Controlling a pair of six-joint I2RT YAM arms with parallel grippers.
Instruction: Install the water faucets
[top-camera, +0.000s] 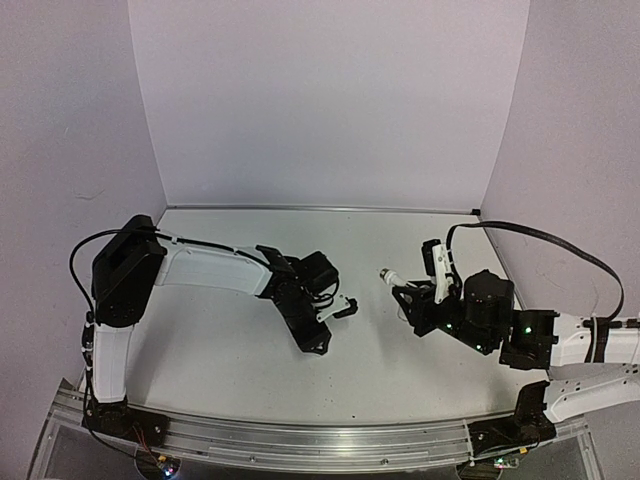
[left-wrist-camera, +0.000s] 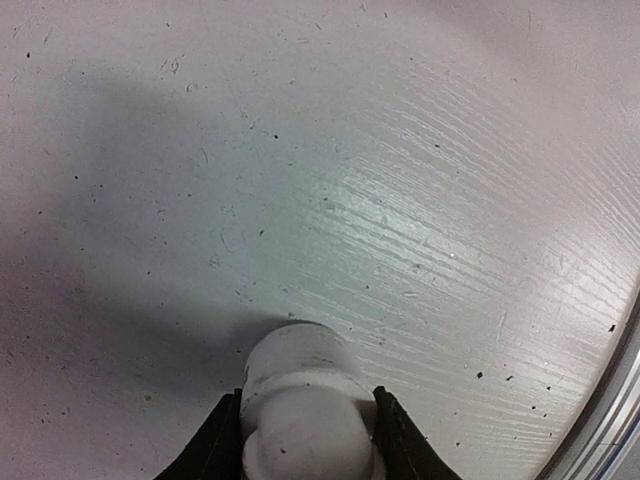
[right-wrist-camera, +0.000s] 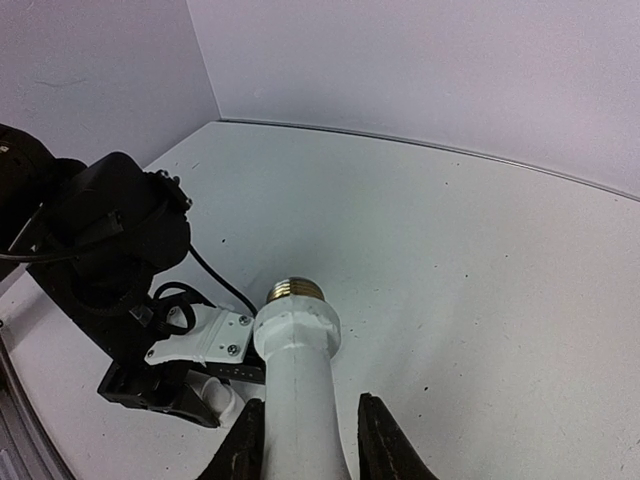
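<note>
Tabletop (top-camera: 235, 355) spreads between left pincer (left-wrist-camera: 308, 408) clamping the elbow fitting (left-wrist-camera: 298, 368) and right pincer (right-wrist-camera: 308, 428) gripping the tap (right-wrist-camera: 296, 335).

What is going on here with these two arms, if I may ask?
The two arms appear to be preparing to join faucet parts. The right end effector grips a white tap by its body, with the threaded end pointing toward the left arm. The left end effector is closed on a small white fitting low over the table. The two parts are apart, not yet joined.
</note>
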